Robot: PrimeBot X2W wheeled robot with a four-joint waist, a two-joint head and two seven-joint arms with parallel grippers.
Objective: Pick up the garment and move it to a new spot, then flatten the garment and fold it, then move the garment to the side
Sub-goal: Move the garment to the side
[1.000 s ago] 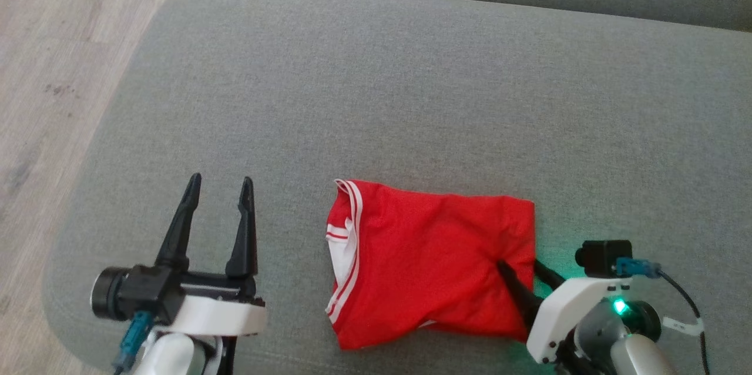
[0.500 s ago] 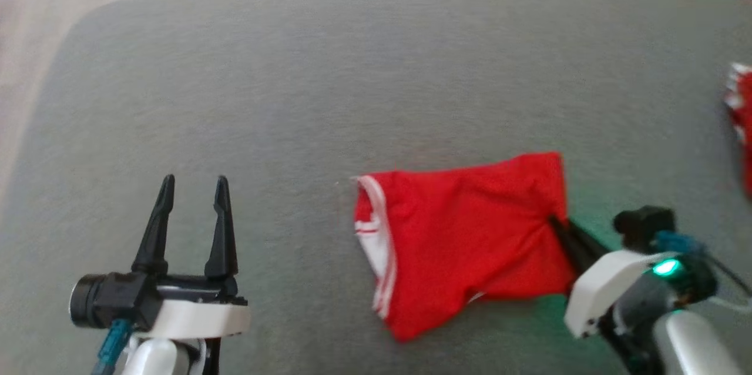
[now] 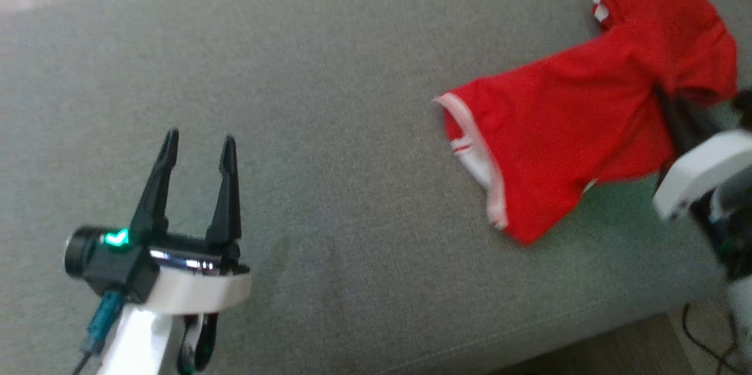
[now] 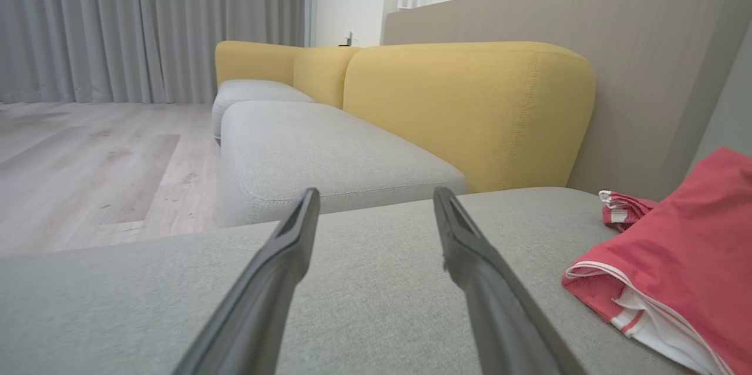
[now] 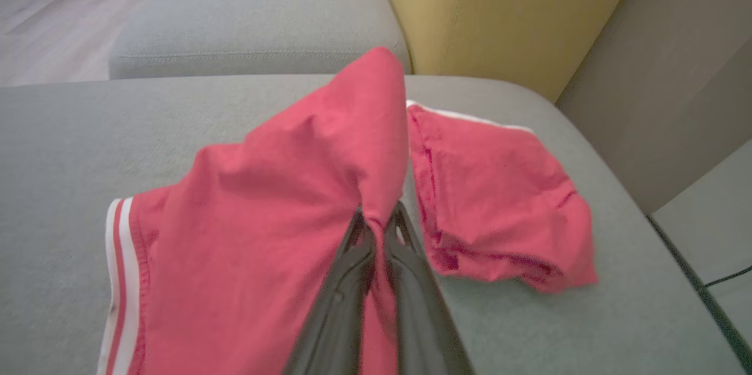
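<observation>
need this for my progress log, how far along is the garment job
Done: the garment has been picked up. In hand: the right tool is shut on its edge, holding that edge raised next to a second red piece. The left tool hangs open, idle. Left: set it down at the side and let go.
</observation>
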